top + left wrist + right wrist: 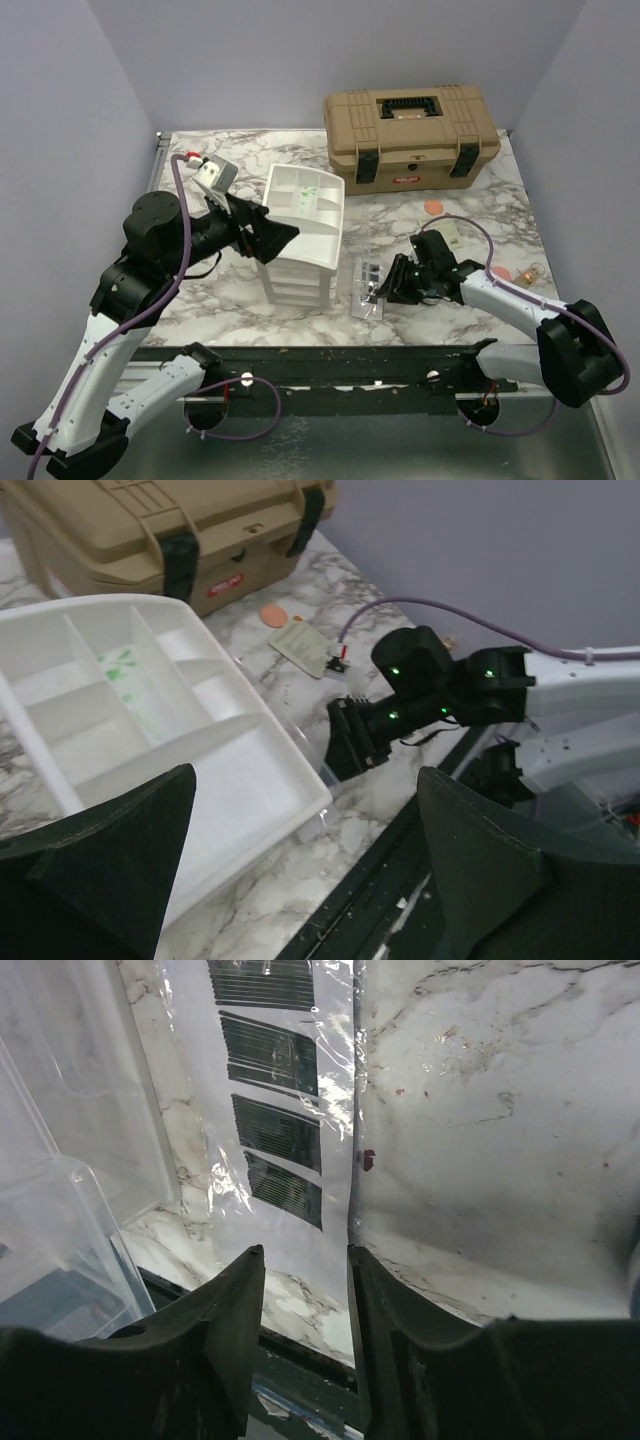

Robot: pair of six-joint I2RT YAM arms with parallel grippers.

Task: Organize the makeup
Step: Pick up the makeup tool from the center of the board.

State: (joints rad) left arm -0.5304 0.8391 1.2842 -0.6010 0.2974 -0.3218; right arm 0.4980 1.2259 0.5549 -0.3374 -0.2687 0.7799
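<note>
1. The right fingers (225, 1330) stand a narrow gap apart, low over the marble tabletop (500, 1110). Nothing is visibly pinched between them.
2. Just ahead of them lies the clear packet (280, 1130), flat, its dark ridged strips in a row. Its long right edge lines up with the inner face of the right-hand finger. I cannot tell whether they touch.
3. In the top view the packet sits just right of the white drawer unit (300, 235), near the front edge of the tabletop.
4. The left fingers (120, 860) are spread wide and hold nothing. They hover above the drawer unit's open top tray, whose compartments hold only faint green marks.
5. Farther out, a pink disc (435, 207) lies in front of the tan toolbox (410, 120), and a pale card (452, 235) lies near the right wrist.
6. A second salmon disc (500, 272) and a small pale item (530, 272), too small to make out, lie beside the right forearm.
</note>
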